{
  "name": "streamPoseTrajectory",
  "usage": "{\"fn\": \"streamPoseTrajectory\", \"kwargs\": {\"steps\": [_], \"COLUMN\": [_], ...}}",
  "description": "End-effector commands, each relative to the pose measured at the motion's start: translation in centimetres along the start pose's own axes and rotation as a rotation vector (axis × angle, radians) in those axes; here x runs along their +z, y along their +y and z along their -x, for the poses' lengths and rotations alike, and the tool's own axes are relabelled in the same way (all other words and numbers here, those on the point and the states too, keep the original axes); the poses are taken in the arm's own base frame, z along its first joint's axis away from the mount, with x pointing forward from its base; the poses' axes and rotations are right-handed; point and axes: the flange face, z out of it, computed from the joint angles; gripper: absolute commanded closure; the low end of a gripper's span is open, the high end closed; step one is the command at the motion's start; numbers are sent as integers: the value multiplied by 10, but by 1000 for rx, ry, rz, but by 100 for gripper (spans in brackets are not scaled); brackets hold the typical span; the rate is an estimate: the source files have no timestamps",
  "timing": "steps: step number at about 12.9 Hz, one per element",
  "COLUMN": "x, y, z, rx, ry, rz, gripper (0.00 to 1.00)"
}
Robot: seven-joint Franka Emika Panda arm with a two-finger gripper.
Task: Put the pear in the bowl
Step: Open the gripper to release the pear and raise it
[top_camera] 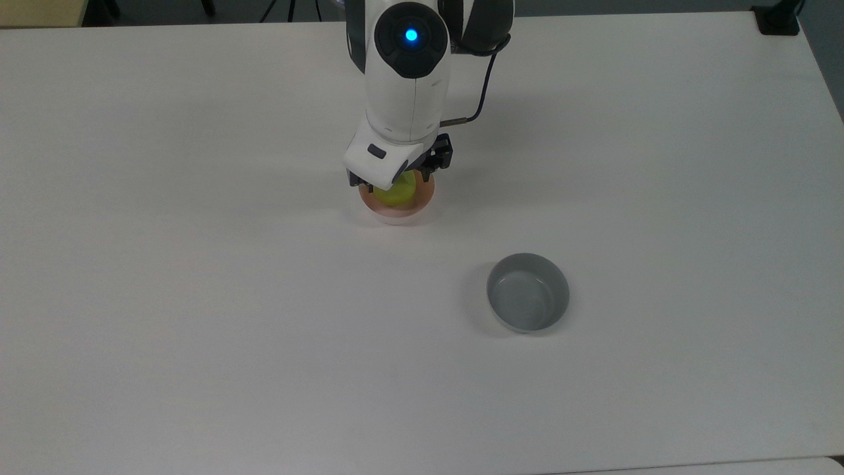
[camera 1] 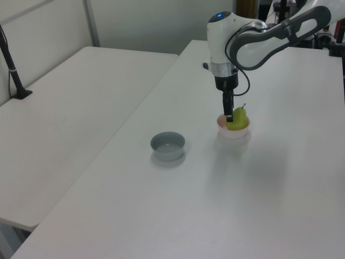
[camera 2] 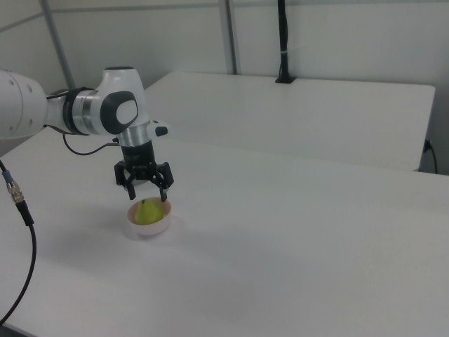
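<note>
The yellow-green pear (top_camera: 399, 192) (camera 1: 238, 120) (camera 2: 146, 212) sits upright inside the pale pink bowl (top_camera: 396, 218) (camera 1: 233, 131) (camera 2: 149, 229), its dark stem pointing up. My gripper (top_camera: 394, 178) (camera 1: 229, 115) (camera 2: 148, 196) hangs straight over the bowl, pointing down. It is open, and in the right view its two black fingers (camera 2: 165, 191) stand spread to either side of the pear's top. In the top view the white hand covers the far part of the bowl and pear.
A grey bowl (top_camera: 527, 291) (camera 1: 167, 145) stands empty on the white table (top_camera: 198, 297), toward the top view's lower right of the pink bowl. A black cable (top_camera: 484, 66) runs along the arm. A second white table (camera 1: 70, 102) adjoins on the left view's left.
</note>
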Motion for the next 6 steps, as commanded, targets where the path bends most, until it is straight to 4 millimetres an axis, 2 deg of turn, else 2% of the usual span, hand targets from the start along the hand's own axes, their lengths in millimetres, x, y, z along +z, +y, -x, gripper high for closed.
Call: {"fn": "streamPoseTrajectory", "kwargs": {"steps": [1,3,6], "x": [-15,-38,-100], "y": [3,9,32], "z": [4,13,33], "rx": [30,45,189], "ry": [36,43,62], "rz": [7,8,6], "gripper": [0,0,0]}}
